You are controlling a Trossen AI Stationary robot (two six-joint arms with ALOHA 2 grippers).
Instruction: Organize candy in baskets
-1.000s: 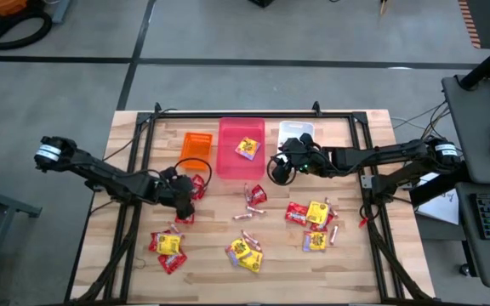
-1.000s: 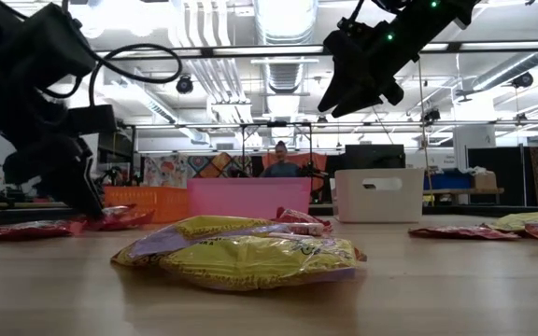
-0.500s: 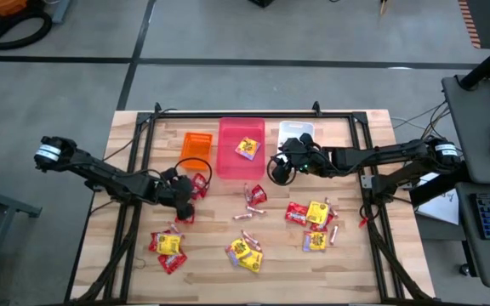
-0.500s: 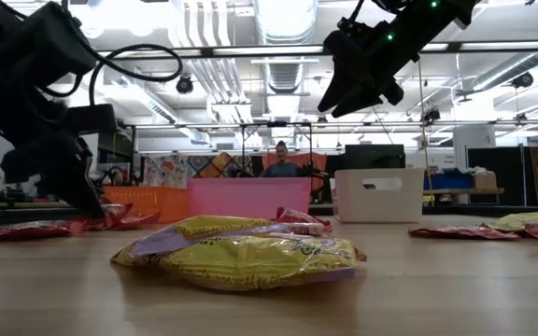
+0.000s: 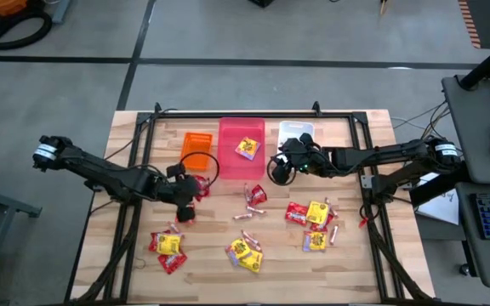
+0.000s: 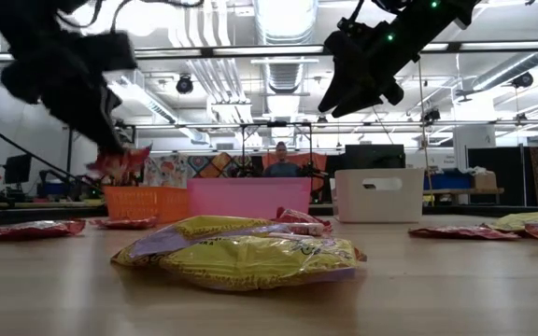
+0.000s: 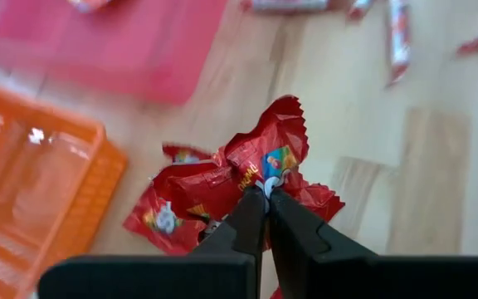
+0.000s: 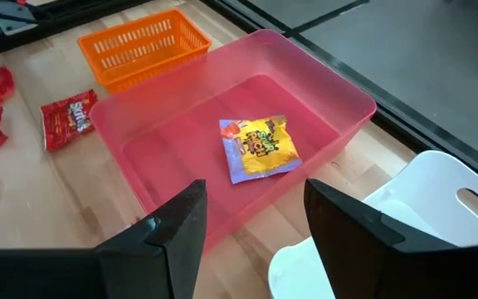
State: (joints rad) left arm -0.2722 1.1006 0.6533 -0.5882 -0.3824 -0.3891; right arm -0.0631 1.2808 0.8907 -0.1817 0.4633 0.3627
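My left gripper (image 5: 196,186) hangs above the table just near of the orange basket (image 5: 196,144), shut on a red candy packet (image 7: 268,154). More red packets (image 7: 168,212) lie on the wood beneath it. The pink basket (image 5: 242,149) holds one yellow packet (image 8: 260,148). The white basket (image 5: 296,132) stands to its right. My right gripper (image 8: 251,232) hovers open and holds nothing, above the gap between the pink and white baskets. Loose candy lies across the near half of the table. My left gripper pinches the red packet's near part (image 7: 260,176) between its two fingertips (image 7: 247,218). The fingers slant down from the table's left. The rest of the packet sticks out beyond the tips, crumpled. The packet (image 6: 120,163) is lifted clear of the table.
Red and yellow packets (image 5: 167,246) lie at the near left, yellow ones (image 5: 245,252) near the middle, thin sticks (image 5: 253,200) in the centre, and a mixed pile (image 5: 313,223) at the right. A black frame (image 5: 228,113) runs round the table's edge. A person shows far behind the baskets.
My left gripper has risen from the table and moved a little toward the orange basket. It has carried one red packet up with it, clear of the wood. The other red packets stay where they lay.
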